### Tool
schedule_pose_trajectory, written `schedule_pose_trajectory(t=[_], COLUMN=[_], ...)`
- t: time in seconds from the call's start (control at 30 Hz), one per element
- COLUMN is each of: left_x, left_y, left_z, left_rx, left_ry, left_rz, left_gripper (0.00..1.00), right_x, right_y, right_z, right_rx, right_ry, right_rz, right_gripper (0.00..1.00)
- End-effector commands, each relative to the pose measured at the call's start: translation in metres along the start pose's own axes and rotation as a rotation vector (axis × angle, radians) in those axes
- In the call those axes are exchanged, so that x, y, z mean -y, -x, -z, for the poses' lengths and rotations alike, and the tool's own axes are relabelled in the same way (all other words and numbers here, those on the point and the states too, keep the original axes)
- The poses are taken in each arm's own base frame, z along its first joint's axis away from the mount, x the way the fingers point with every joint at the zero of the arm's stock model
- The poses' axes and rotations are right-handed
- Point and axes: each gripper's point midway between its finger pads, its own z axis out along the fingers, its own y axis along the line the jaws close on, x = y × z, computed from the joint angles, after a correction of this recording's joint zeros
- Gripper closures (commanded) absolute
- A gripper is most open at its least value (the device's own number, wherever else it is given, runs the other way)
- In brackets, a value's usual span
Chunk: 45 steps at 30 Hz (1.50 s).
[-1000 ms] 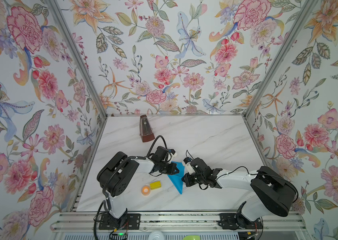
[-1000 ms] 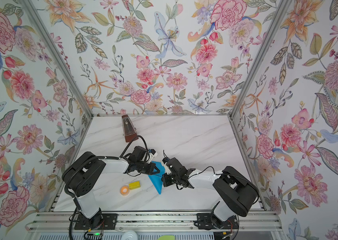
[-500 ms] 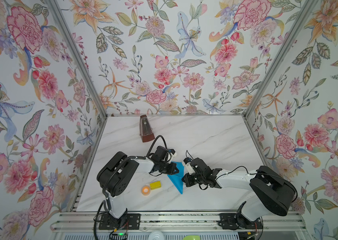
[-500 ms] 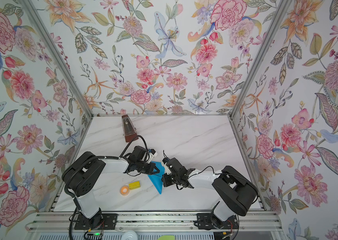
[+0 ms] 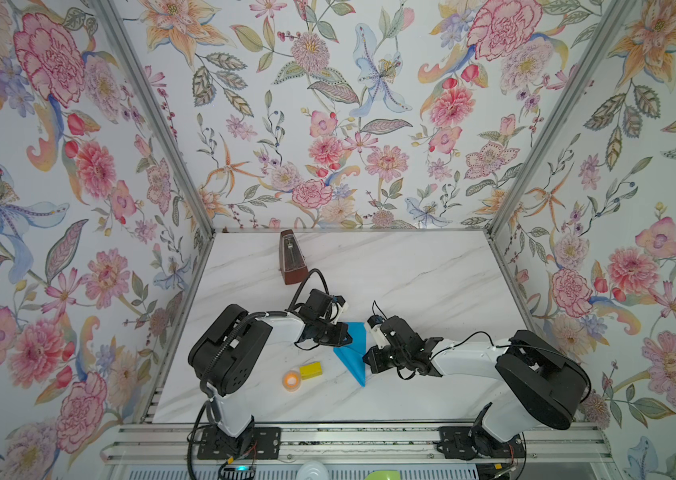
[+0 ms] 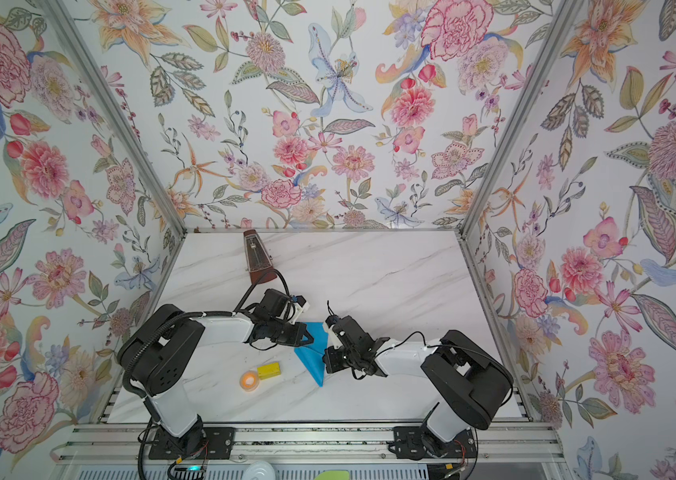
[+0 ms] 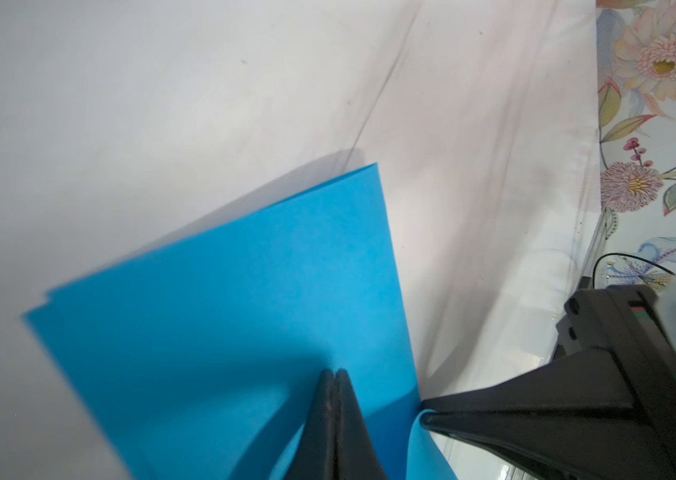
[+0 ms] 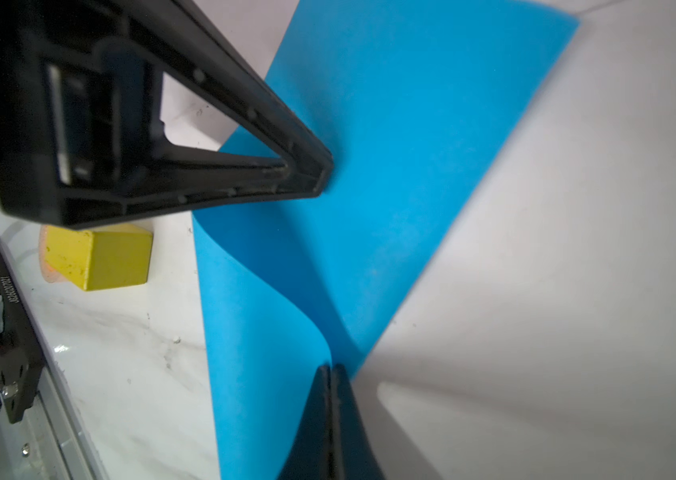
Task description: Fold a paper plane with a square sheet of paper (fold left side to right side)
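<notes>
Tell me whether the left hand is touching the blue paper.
Touching. In the right wrist view the shut left hand presses its tip onto the blue paper, its shadow meeting the tip.

Pairs white link shells point(image 5: 282, 326) with bulky black joint housings point(image 5: 232, 353); trails black cables point(image 5: 314, 270); ends in tapered black fingers point(image 8: 224, 83); stands on bolted black plates point(image 5: 240, 444).
</notes>
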Motion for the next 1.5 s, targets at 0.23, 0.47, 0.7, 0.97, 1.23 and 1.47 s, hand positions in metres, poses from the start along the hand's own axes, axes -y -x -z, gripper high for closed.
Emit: schedule_pose_trajectory(t=[0.23,0.47,0.7,0.97,1.23,1.47], left_x=[0.045,0.051,0.038,0.017,0.002,-0.010], left_y=[0.005,-0.038,-0.051,-0.067,-0.078,-0.086], left_z=[0.041,0.021,0.010,0.011,0.011,0.006], left_rx=[0.028,-0.041,-0.064,-0.108,-0.144,-0.167], left_ry=[0.055,0.033,0.064,0.154,0.213,0.240], left_rz=[-0.101,-0.073,-0.057,-0.059,-0.063,-0.055], left_gripper=[0.89,0.91,0.91,0.93,0.94,0.95], right_x=[0.015,0.014,0.014,0.015,0.016,0.016], right_y=[-0.023,-0.022,-0.021,-0.023,-0.024,-0.024], right_z=[-0.009,-0.011,-0.010,-0.008,-0.009,-0.008], right_rx=[-0.075,-0.075,-0.077,-0.077,-0.082,-0.086], right_ry=[-0.032,-0.030,-0.031,-0.037,-0.040,-0.042], right_rz=[-0.037,-0.040,-0.037,-0.037,-0.037,-0.031], right_gripper=[1.00,1.00,1.00,1.00,1.00,1.00])
